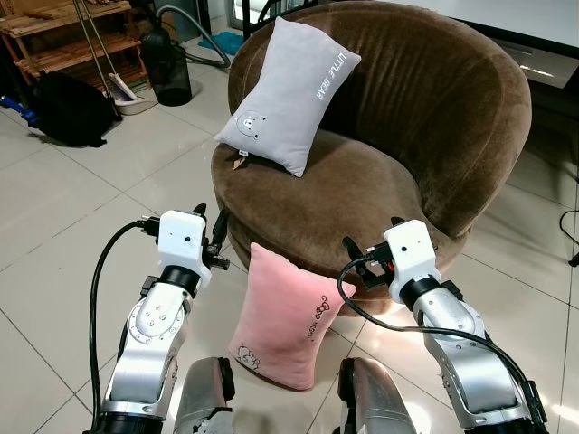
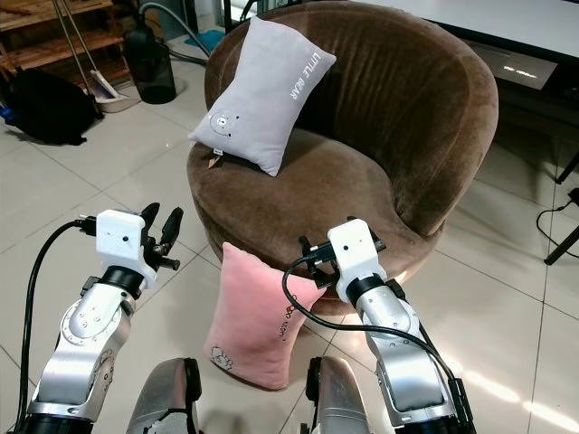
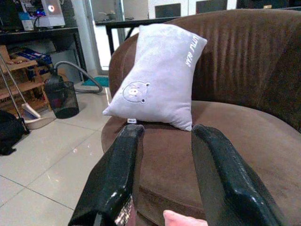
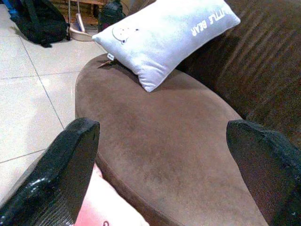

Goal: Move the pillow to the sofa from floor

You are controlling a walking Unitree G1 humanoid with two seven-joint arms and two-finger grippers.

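A pink pillow point(image 1: 280, 316) stands on the tiled floor, leaning against the front of the round brown sofa point(image 1: 434, 108). A grey pillow point(image 1: 288, 95) with a bear print leans on the sofa's seat and back. My left gripper point(image 1: 213, 233) is open and hovers just left of the pink pillow's top, close to the sofa's front edge. My right gripper point(image 1: 371, 237) is open wide, above and to the right of the pink pillow's top corner. Neither touches the pillow. A corner of the pink pillow point(image 4: 108, 207) shows below the right fingers point(image 4: 61, 165).
A black mesh bin point(image 1: 167, 68), a black backpack point(image 1: 68, 108) and a wooden shelf point(image 1: 63, 36) stand at the back left. A dark table point(image 1: 534, 45) is behind the sofa. A cable point(image 1: 570, 226) lies on the floor at right.
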